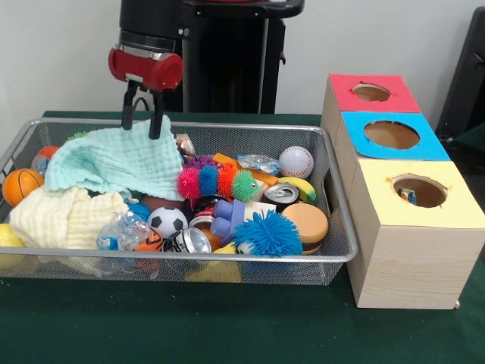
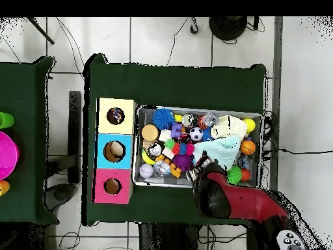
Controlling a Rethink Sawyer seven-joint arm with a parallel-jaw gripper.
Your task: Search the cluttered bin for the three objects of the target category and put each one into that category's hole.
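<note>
The gripper (image 1: 144, 112) hangs over the far rim of the wire bin (image 1: 227, 258), fingers apart, their tips at the upper edge of the mint-green cloth (image 1: 121, 163). Right of the bin, the yellow-surround hole (image 1: 419, 191) shows something patterned inside.

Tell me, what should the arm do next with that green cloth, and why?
Probably lift the mint-green cloth a little and move it aside. The tool has its fingers down at the cloth's far edge, and the cloth drapes over much of the basket, so the blotched pieces may lie hidden beneath. One already seems to show in the yellow hole.
</note>
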